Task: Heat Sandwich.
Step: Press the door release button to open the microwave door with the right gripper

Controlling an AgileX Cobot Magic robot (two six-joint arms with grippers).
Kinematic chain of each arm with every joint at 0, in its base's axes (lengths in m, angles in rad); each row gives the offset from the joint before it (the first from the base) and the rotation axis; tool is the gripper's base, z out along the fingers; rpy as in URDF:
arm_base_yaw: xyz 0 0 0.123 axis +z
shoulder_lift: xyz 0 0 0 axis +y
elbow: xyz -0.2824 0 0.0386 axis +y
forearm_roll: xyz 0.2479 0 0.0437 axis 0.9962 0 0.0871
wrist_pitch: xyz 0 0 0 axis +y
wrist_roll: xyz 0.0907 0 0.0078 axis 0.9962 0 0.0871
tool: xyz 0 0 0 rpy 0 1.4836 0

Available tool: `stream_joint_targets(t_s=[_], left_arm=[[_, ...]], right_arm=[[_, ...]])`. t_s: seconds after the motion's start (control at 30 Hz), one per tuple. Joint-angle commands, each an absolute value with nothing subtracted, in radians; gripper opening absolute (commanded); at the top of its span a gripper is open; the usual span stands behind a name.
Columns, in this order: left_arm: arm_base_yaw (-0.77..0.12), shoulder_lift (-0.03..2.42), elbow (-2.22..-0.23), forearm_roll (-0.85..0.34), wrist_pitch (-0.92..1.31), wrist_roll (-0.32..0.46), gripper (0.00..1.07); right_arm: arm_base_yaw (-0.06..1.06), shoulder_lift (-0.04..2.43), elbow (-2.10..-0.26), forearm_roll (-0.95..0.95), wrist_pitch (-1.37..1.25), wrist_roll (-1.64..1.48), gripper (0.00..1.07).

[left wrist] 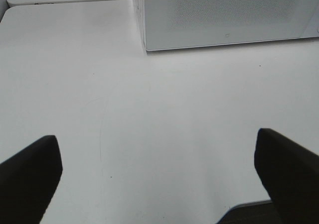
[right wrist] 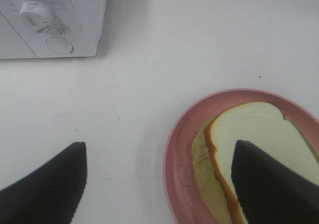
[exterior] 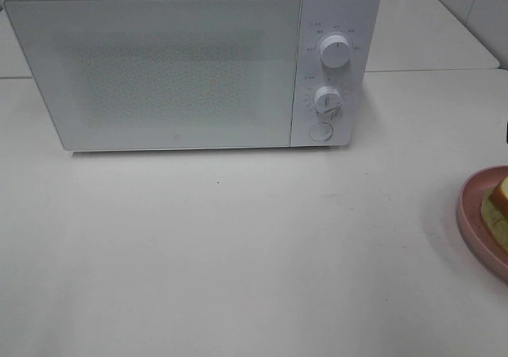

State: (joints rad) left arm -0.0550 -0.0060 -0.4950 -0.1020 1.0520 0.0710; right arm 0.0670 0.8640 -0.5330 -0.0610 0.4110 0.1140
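While the white microwave (exterior: 159, 63) stands shut at the far side of the table (exterior: 238, 254), with 2 knobs (exterior: 336, 51) and a round button (exterior: 321, 132) on its right panel, only bare tabletop lies between it and the pink plate (right wrist: 182, 149) nearer on the right, which carries the sandwich (right wrist: 249, 129). The right gripper (right wrist: 160, 149) hangs spread and empty, 1 finger (right wrist: 269, 184) over the bread and the other over bare table left of the plate; contact cannot be told. The left gripper (left wrist: 157, 144) is spread wide over bare table, near and left of the microwave, well apart from the sandwich.

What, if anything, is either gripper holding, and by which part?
Nothing. Left gripper open above the table; right gripper open above the sandwich, not gripping it.
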Motion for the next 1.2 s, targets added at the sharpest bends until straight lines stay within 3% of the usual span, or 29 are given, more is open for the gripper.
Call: stream_joint_targets(t_s=[0.03,0.6,0.77,1.2], left_arm=[[-0.057,-0.03,-0.493,-0.107,1.037,0.069,1.03],[-0.057,-0.03,-0.493,-0.107,1.037,0.069,1.03],[-0.057,-0.03,-0.493,-0.107,1.037,0.069,1.03],[-0.057,-0.03,-0.493,-0.107,1.037,0.069,1.03]], right_arm=[[0.061,0.917,-0.539,-0.063,0.33,0.098,0.76],[0.061,1.183,-0.538,-0.062,-0.119,0.104,0.76],[0.061,1.257,-0.499,0.014,-0.293,0.058,0.76],[0.313,1.382,-0.416,0.441,-0.712,-0.319,0.76]])
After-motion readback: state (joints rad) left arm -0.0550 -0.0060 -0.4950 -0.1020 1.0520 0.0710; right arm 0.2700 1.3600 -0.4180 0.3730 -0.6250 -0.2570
